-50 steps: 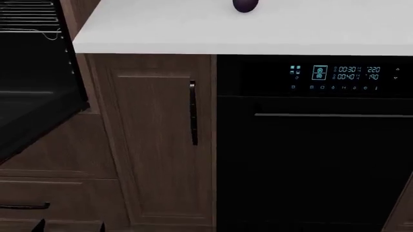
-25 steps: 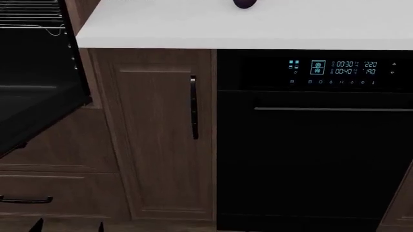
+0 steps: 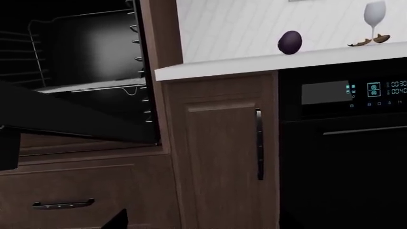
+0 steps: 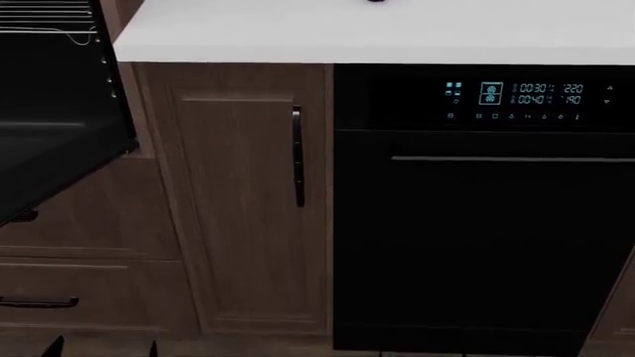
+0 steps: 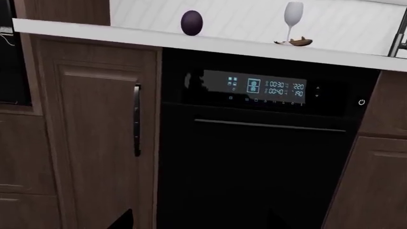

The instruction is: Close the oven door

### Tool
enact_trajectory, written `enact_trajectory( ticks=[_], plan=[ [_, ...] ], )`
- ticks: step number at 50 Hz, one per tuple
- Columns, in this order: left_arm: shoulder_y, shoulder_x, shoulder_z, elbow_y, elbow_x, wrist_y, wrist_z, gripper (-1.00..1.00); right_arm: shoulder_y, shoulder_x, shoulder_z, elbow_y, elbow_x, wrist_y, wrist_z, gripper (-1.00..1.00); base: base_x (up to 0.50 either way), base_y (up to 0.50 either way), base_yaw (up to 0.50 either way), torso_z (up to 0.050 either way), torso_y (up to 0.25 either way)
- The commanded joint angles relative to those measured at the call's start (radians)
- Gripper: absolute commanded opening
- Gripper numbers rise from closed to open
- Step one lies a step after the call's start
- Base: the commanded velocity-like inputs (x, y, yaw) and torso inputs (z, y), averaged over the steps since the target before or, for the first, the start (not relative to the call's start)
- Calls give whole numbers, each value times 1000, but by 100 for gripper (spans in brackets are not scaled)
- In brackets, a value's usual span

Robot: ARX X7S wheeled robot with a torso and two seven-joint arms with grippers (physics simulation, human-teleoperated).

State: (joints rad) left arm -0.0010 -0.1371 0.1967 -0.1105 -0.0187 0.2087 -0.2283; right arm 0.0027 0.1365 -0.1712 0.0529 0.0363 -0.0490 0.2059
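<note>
Black and hanging open, the oven door (image 4: pixel 55 160) sits at the far left of the head view, its panel slanting down out of the cavity, with the wire rack (image 4: pixel 44 18) above it and the wooden drawer (image 4: pixel 89 294) below. It needs lifting from under its free edge, which lies off the left of the frame, so I judge the robot should turn or roll left first, then push the panel up evenly. Neither tool shows clearly: only dark tips at the bottom edge, so I cannot tell how open either is or whether it holds anything. To the right stand the cabinet door (image 4: pixel 243 201), then the black appliance (image 4: pixel 486 223) under the white counter (image 4: pixel 397 37). Against 1 second ago, the counter edge and digits sit higher in frame.
</note>
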Motion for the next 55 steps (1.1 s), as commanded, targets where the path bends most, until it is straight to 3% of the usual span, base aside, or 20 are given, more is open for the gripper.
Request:
enact_trajectory(
  ticks=[1, 49, 51, 52, 53, 54, 55],
  plan=[
    [-2, -6, 10, -7, -4, 7, -10, 100, 0, 8, -11, -6, 5, 6, 9, 100, 0, 0, 0, -33, 0],
    [-14, -30, 48, -25, -15, 11, -40, 100, 16, 34, -42, 17, 31, 2, 31, 100, 0, 0, 0, -32, 0],
    [-15, -33, 46, -18, -19, 4, -41, 100, 14, 34, -43, 14, 32, 1, 33, 100, 0, 0, 0, -32, 0],
    [-3, -45, 40, 90, -27, -85, -43, 100, 16, 34, -44, 20, 33, -2, 34, 100, 0, 0, 0, -32, 0],
    [-7, -40, 46, 32, -21, -33, -43, 100, 17, 33, -44, 24, 35, -4, 34, 100, 0, 0, 0, -32, 0],
    [-2, -48, 42, 109, -27, -101, -45, 100, 15, 33, -44, 23, 35, -5, 36, 100, 0, 0, 0, -32, 0],
    [-10, -38, 49, 6, -19, -10, -46, 100, 13, 33, -44, 21, 36, -5, 37, 100, 0, 0, 0, -32, 0]
  ],
)
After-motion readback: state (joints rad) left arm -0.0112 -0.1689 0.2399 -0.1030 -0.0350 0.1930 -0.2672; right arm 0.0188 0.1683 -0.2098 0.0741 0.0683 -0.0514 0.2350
